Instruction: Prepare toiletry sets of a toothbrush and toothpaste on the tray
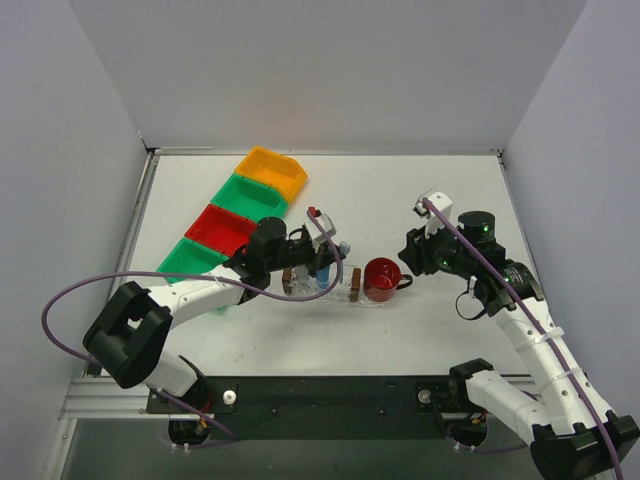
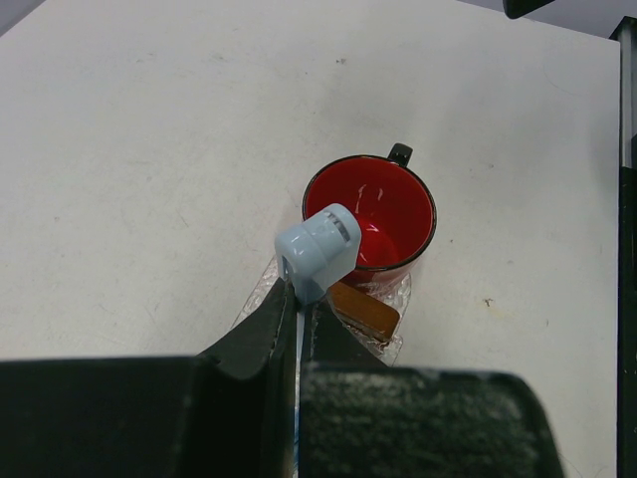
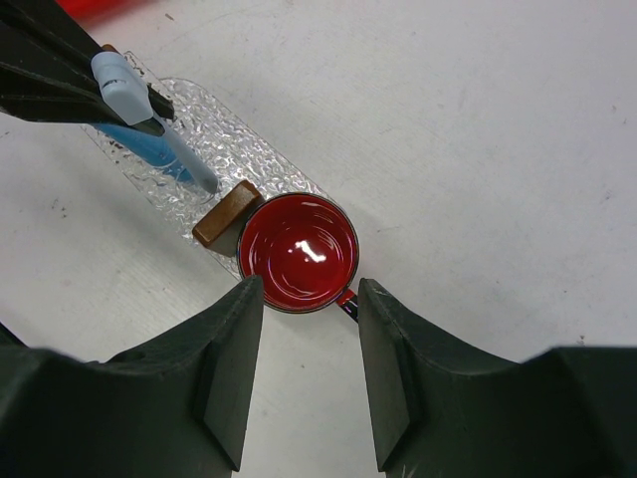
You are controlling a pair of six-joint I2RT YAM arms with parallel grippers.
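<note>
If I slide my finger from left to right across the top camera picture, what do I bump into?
The coloured bins → left gripper pinching the toothbrush → red cup → right gripper.

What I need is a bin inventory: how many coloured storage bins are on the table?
4, in a diagonal row on the table's left side: the orange bin farthest back, then the far green bin, the red bin, and the near green bin. None appears hidden.
</note>
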